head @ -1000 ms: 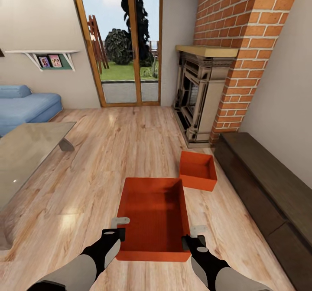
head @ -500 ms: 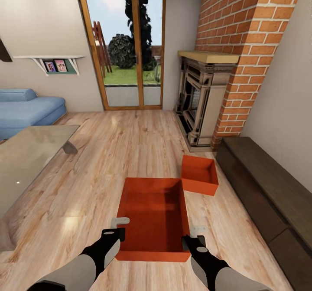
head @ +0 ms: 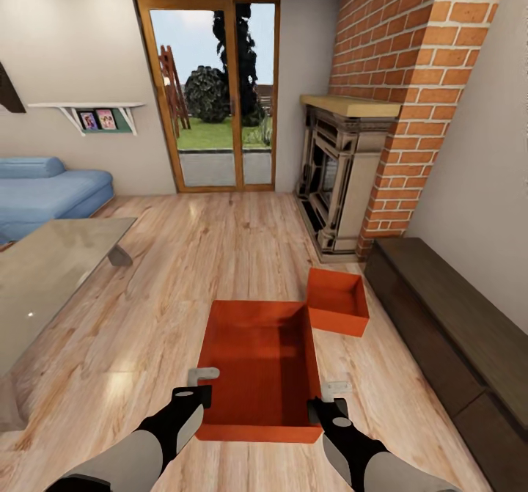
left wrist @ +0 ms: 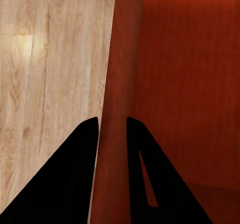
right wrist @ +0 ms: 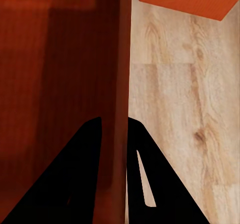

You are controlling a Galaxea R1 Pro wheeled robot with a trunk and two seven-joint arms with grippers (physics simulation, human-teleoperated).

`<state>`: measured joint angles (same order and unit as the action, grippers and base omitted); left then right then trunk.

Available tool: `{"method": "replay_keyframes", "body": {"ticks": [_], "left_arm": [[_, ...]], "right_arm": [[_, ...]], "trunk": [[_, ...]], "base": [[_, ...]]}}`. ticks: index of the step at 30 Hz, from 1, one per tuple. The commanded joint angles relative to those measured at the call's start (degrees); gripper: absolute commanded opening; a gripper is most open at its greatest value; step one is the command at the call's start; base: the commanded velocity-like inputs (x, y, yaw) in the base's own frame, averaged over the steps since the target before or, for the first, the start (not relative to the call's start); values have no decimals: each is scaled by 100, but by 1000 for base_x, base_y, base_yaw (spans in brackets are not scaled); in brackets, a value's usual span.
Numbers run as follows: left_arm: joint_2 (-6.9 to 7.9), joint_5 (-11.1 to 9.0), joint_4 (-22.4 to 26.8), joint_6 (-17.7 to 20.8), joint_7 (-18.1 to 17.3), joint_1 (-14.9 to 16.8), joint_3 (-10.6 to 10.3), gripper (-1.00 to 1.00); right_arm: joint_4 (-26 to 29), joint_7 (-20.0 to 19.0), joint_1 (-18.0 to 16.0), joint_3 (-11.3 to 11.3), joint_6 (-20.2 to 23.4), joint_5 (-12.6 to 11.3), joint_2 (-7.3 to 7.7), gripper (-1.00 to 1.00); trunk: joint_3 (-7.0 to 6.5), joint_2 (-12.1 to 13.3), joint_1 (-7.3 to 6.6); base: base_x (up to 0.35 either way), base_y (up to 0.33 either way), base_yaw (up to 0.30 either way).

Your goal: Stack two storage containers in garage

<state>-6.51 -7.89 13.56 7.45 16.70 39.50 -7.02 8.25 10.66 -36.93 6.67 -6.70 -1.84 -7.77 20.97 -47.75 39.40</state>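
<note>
Near storage container (head: pixel 260 364) sits low centre of frame, left gripper (left wrist: pixel 112 126) and right gripper (right wrist: pixel 114 126) fingers each pinching a side wall; background dropped, so camera tilted or it's lifting, second container (head: pixel 337 301) still on plank floor (head: pixel 183 257).

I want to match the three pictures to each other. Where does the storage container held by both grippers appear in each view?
Head view: held container low in the centre, between the left gripper and right gripper.
Left wrist view: its side wall runs between the two fingers.
Right wrist view: its other side wall runs between the fingers.
Shared landmark: the wood plank floor.
</note>
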Motion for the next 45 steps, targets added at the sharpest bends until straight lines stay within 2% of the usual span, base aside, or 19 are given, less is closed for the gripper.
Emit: {"method": "replay_keyframes", "body": {"ticks": [1, 45], "left_arm": [[2, 10, 4, 46, 153, -3, -27, -100], [22, 7, 1, 46, 152, -3, 69, -100]], "right_arm": [[30, 15, -8, -87, -4, 17, -14, -100], [32, 7, -8, -87, -7, 15, -14, -100]], "trunk": [[-21, 37, -22], [-1201, 1802, -988]], "base": [[0, 0, 0], [0, 0, 0]]}}
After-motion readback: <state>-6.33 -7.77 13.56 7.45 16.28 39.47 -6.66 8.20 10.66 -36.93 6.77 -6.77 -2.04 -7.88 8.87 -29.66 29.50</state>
